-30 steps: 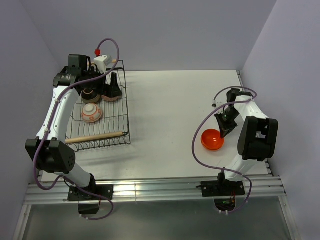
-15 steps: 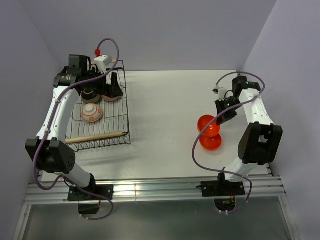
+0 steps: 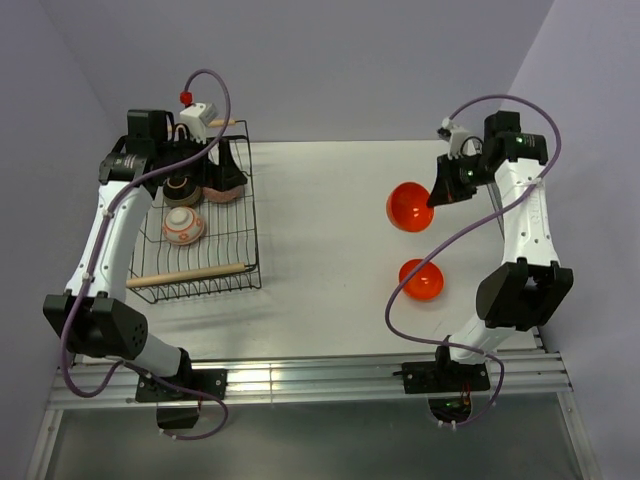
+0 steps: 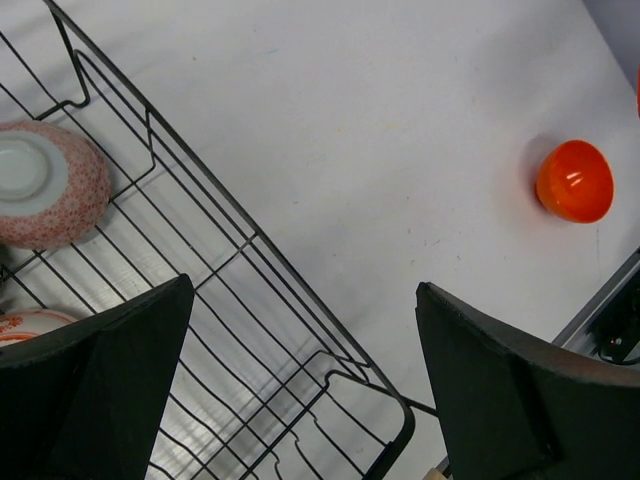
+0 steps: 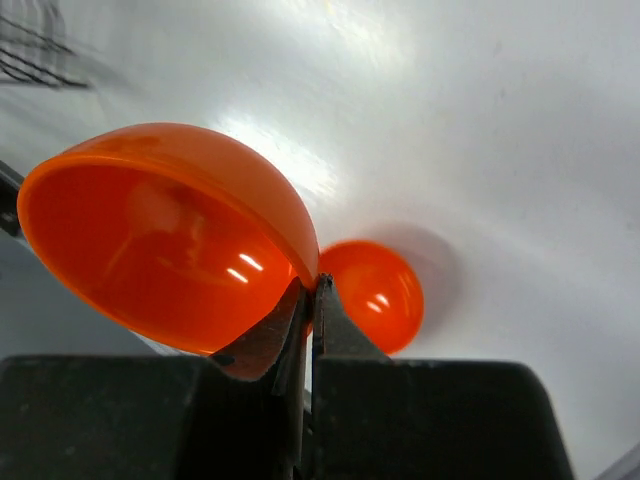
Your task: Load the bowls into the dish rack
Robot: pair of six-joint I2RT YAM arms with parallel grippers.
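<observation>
- In the top view the right hand (image 3: 433, 194) is in the upper right of the frame, and it is clamped on the rim of an orange bowl (image 3: 406, 207).
- In the right wrist view we see its fingertips (image 5: 268, 342) pressed together on the thin wall of this bowl. The bowl is tipped on its edge, with the glossy inside turned to the left of the frame, and it is clear of the tabletop (image 3: 320, 200).
- A second orange bowl (image 3: 421, 281) rests on the tabletop in the lower right of the top view. It is below the held one in the frame and apart from it.
- The dish rack (image 3: 238, 255) stands at the left side of the top view, well apart from both orange bowls.
- The left hand (image 4: 303, 320) hangs over the upper end of the rack. Its fingers are wide apart and we see nothing between them.
- A pink-speckled bowl (image 4: 50, 185) lies bottom up inside the rack, in the upper left of the left wrist view.
- A red-and-white bowl (image 3: 184, 226) lies near the middle of the rack.
- A tan-brown bowl (image 3: 181, 189) is just above it in the frame, partly hidden by the arm and its cable.
- A wooden rod handle (image 3: 190, 275) crosses the lower end of the rack.
</observation>
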